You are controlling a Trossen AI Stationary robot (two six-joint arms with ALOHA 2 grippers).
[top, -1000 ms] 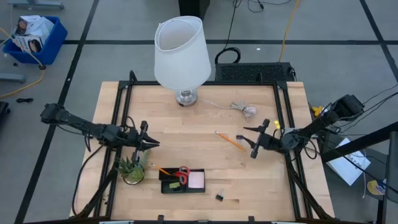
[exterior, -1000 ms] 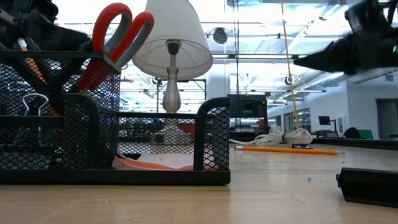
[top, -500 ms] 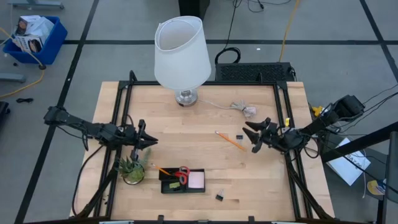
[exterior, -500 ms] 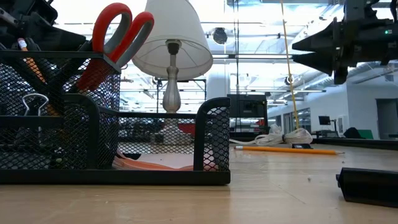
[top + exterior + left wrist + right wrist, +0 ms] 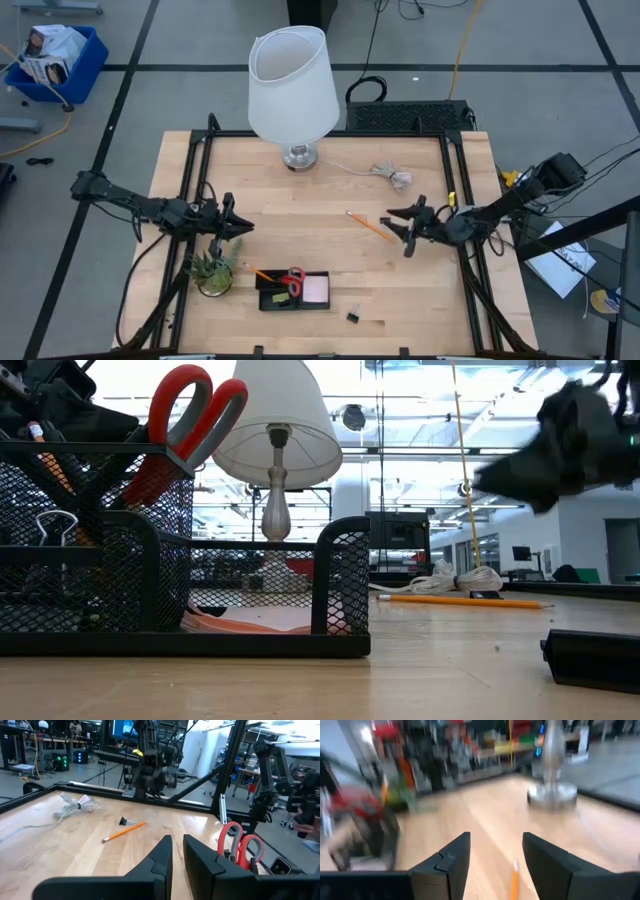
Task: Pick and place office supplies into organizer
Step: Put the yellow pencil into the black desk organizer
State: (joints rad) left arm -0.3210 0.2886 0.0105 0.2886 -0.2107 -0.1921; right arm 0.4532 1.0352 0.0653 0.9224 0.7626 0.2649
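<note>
1. We see the lamp [image 5: 293, 85] standing at the table's [image 5: 330, 195] far edge.
2. The right gripper [image 5: 408, 226] hovers above the wood, its fingers spread apart and empty, just beside the orange pencil [image 5: 369, 226].
3. The left gripper [image 5: 232, 226] hangs near the potted plant [image 5: 213, 270], fingers slightly apart, holding nothing.
4. The organizer [image 5: 294, 290] sits at the near edge with the red-handled scissors [image 5: 295, 279] and pink sticky-note pad [image 5: 315, 290] inside.
5. A binder clip [image 5: 354, 316] lies just beside the organizer.

A white-shaded lamp on a silver metal base [image 5: 298, 155] stands at the table's far edge. A pale coiled cable bundle [image 5: 393, 177] lies near it. A small green potted plant [image 5: 213, 270] sits at the front left.
</note>
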